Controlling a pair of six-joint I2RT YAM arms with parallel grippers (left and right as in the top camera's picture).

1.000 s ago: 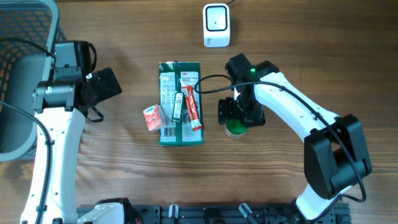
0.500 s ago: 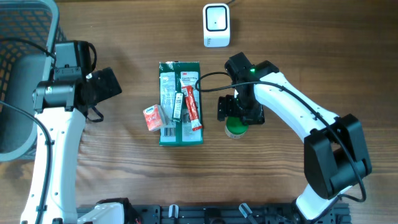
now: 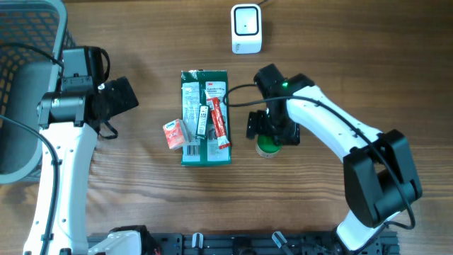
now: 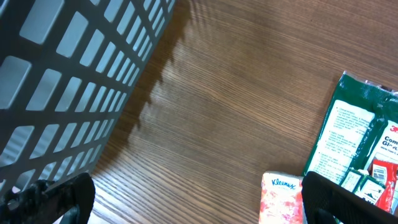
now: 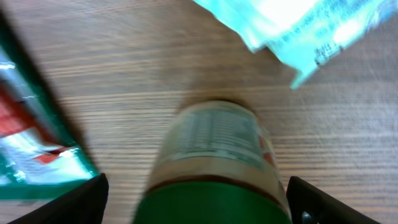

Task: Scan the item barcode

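As our right gripper (image 3: 270, 134) hangs over the green-lidded jar (image 3: 267, 147) near the middle of the desk (image 3: 141, 191), its jaws stand wide around the jar without gripping it. We judge the pick-up is not yet done. Next we must close, then lift the jar to the scanner (image 3: 245, 28) at the far edge. Our left gripper (image 3: 122, 98) is wide open and empty.

Wooden bench (image 3: 141, 205). Grey wire basket (image 3: 25, 35) at far left. Green 3M packet (image 3: 192, 106) mid-bench with a red tube (image 3: 218, 122) lying on it. Kleenex tissue pack (image 3: 174, 134) touches its left edge.
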